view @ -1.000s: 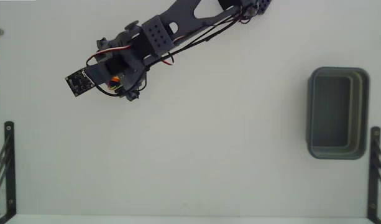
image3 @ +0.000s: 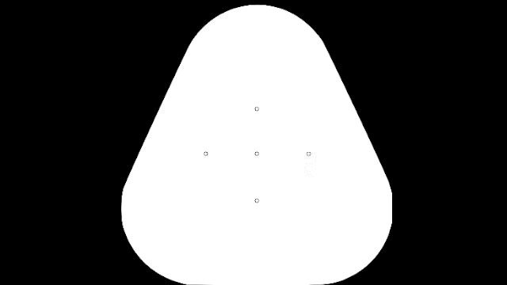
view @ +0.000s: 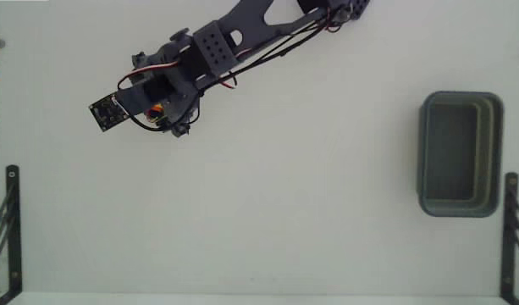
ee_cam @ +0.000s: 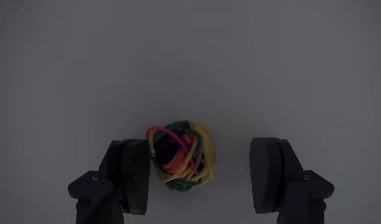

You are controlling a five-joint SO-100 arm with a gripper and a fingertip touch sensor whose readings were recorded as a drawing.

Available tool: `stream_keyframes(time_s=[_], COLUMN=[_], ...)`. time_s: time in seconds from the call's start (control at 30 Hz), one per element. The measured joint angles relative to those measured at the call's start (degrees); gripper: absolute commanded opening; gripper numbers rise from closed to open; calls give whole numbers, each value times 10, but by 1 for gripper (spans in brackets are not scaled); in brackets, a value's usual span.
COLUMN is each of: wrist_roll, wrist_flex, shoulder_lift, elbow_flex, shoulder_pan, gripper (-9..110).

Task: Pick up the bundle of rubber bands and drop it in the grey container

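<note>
In the wrist view the bundle of rubber bands (ee_cam: 181, 157), a small clump of yellow, red, green and pink loops, lies on the white table between the two dark fingers of my gripper (ee_cam: 202, 174). The gripper is open. The left finger (ee_cam: 133, 174) touches or nearly touches the bundle; the right finger (ee_cam: 268, 174) stands well apart from it. In the fixed view the arm reaches to the upper left, and the gripper (view: 157, 114) hides part of the bundle beneath it. The grey container (view: 496, 152) sits far off at the right edge of the table, holding nothing that shows.
Black metal brackets stand at the lower left (view: 12, 229) and lower right (view: 511, 237) table edges in the fixed view. Bare white tabletop stretches between the arm and the container.
</note>
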Motion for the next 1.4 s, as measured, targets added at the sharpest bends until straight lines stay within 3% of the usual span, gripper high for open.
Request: stream_keyframes(time_s=[1.4], wrist_roll=[0], wrist_flex=[0], shoulder_lift=[0], elbow_flex=[0], shoulder_pan=[0], gripper=[87])
